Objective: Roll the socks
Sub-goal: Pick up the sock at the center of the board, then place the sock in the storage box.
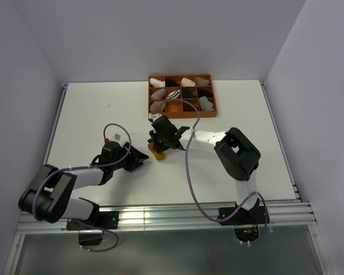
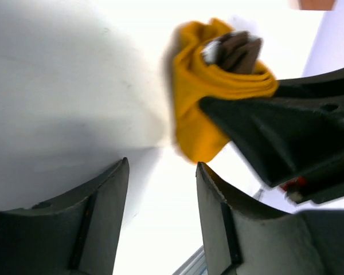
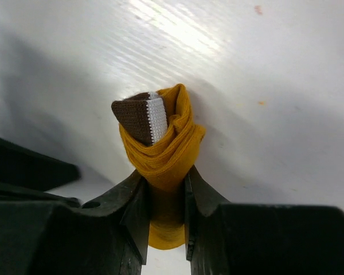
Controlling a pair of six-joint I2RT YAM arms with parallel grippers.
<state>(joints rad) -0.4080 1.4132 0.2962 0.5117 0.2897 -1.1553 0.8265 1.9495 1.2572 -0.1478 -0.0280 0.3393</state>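
Right pincer (image 3: 163,183): clamped on the lower end of the mustard-yellow sock (image 3: 163,146), its jaws squeezing the fabric from both sides, probably so the roll cannot spring loose.
Sock: wound into a tight bundle near the middle of the tabletop (image 1: 241,103), between the two arms. Whether it touches the surface I cannot tell.
Brown cuff (image 3: 139,117): white-striped and poking out at the top of the bundle, so the last tuck looks unfinished.
Left pincer (image 2: 161,172): jaws apart with nothing between them. It sits just beside the sock and points at it, seemingly ready to help with the fold.
Orange tray (image 1: 151,97): at the far side, well apart from the sock. Its compartments hold small white, black and beige bundles, so it is a likely destination.
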